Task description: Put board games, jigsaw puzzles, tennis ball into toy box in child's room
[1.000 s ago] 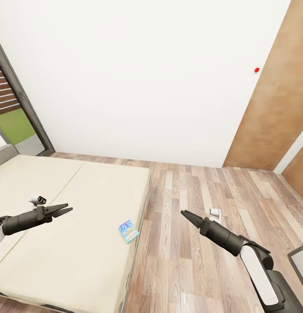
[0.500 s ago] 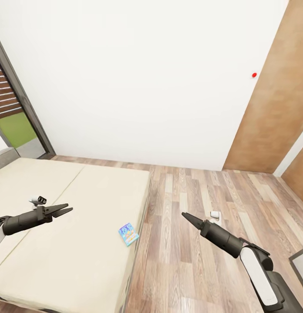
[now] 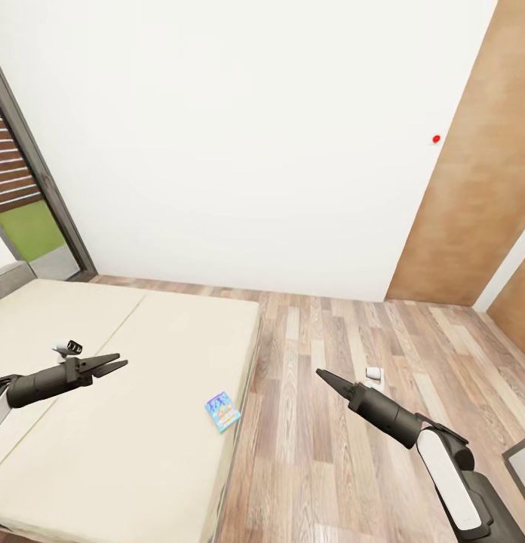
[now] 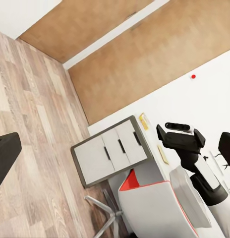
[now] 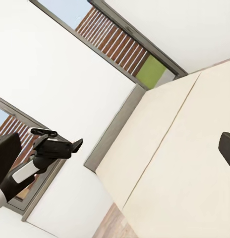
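While small blue board game lies near bed edge, untouched.

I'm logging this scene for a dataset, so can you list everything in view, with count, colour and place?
board game: one, small blue box, flat on the bed near its floor-side edge
bed: one, beige mattress in two sections, left part of the head view
floor: wood planks, beside the bed
wall: white, behind the bed
wall button: one, red, high on the wall by the wood panel
wood panel: brown, right of the wall
window: dark-framed, far left, green outside
drawer unit: one, dark grey with three white fronts, in the left wrist view
left claw: black, open, over the bed
right claw: black, open, over the floor
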You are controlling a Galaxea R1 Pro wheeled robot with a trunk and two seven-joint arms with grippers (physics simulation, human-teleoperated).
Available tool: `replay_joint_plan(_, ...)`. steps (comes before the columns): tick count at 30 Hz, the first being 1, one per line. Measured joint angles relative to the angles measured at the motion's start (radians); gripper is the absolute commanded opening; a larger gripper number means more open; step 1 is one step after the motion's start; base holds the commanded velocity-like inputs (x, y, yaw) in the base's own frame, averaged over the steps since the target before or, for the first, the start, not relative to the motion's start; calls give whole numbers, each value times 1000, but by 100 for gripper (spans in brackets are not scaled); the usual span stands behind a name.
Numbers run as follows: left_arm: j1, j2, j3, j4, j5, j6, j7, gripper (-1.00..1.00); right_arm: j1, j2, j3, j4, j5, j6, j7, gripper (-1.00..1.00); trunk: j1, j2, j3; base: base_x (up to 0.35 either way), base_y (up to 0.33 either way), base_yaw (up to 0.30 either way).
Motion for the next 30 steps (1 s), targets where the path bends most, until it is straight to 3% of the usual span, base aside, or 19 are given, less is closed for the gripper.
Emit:
replay_joint_plan(20,0,0,0,0,0,0,0,100,0,0,0,0,-1,0,0,100,0,0,32,0,0,4)
replay_joint_plan(30,0,0,0,0,0,0,0,100,0,0,0,0,0,0,-1,100,0,0,36,0,0,18)
